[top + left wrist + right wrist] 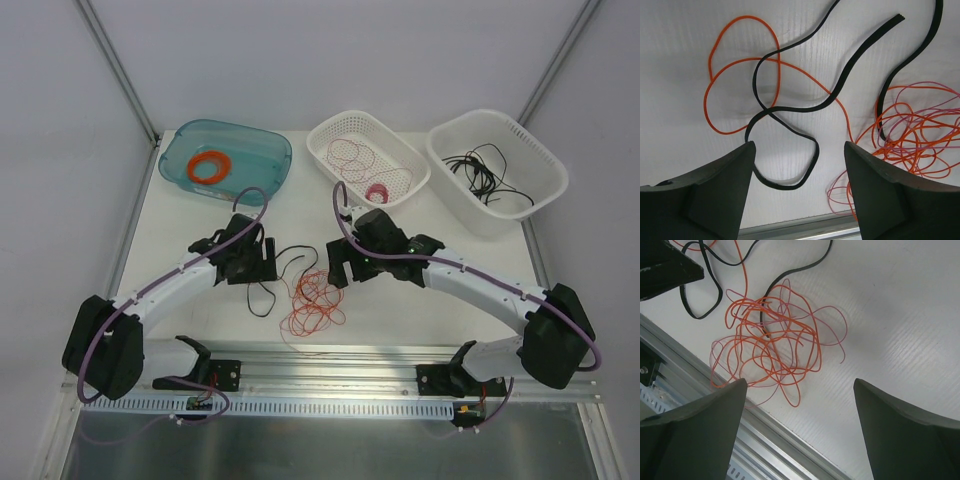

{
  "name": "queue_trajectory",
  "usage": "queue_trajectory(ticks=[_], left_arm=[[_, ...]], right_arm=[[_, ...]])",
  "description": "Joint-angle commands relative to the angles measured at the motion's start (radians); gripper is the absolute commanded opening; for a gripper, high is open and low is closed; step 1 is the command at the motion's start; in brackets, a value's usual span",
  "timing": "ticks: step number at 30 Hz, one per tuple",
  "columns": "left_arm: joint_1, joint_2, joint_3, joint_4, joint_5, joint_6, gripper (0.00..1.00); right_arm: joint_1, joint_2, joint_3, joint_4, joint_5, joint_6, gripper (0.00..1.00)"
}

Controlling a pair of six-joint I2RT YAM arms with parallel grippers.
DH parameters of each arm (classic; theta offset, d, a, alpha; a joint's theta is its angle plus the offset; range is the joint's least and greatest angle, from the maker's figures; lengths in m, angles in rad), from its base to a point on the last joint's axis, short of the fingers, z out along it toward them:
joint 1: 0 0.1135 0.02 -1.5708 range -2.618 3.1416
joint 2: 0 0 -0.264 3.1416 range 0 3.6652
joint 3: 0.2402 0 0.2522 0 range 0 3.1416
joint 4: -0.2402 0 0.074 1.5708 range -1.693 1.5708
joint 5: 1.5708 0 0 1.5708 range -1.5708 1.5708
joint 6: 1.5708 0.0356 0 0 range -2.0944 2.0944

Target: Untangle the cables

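The cables (pixel 305 295) lie loose on the white worktop (pixel 400 312), near its front rail and between the two arms. Most of them make up a tangle (pixel 767 342) of thin orange and pink loops heaped on one another. A black cable (pixel 790 107) runs out of the tangle's left side and curls in a few open bends. It crosses an orange wire (pixel 720 95) that forms two loops of its own. One end of the black cable lies flat on the worktop, apart from those loops.

The left pincer (pixel 800 150) hangs low over the nearest bend of the black cable. Its jaws are wide apart with nothing gripped, and the bend lies on the worktop under the gap. The right pincer (pixel 800 385) hovers by the tangle's right edge, its jaws also wide and empty. One finger (pixel 695 430) overlaps the tangle's rim in the wrist view, but I cannot tell whether it touches.

Three containers stand in a row along the far edge. On the left is a teal tub (pixel 268 152) with an orange ring (pixel 210 166) in it. In the middle, a white basket (pixel 402 150) holds red loops (pixel 350 155) and a pink spool (pixel 378 192). On the right, a second basket (pixel 540 160) holds black wires (pixel 485 172).
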State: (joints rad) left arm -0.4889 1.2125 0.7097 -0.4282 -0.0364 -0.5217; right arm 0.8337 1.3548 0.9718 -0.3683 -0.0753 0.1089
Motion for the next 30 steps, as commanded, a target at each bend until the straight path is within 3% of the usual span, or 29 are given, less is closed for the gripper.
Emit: queue_trajectory(ticks=[1,8,20,30], left_arm=[[0.009,0.047,0.057,-0.027,-0.031,0.031,0.71],[0.007,0.082,0.039,-0.055,-0.089,-0.011,0.62],[0.009,0.17,0.042,-0.053,-0.169,-0.11,0.61],[0.007,0.216,-0.009,0.014,-0.137,-0.176,0.52]], right_arm=[[0.01,-0.016,-0.001,0.066,0.026,0.028,0.92],[0.015,-0.068,-0.065,0.091,0.026,0.034,0.92],[0.013,-0.094,-0.114,0.109,0.025,0.034,0.92],[0.019,-0.106,-0.151,0.115,0.023,0.037,0.92]])
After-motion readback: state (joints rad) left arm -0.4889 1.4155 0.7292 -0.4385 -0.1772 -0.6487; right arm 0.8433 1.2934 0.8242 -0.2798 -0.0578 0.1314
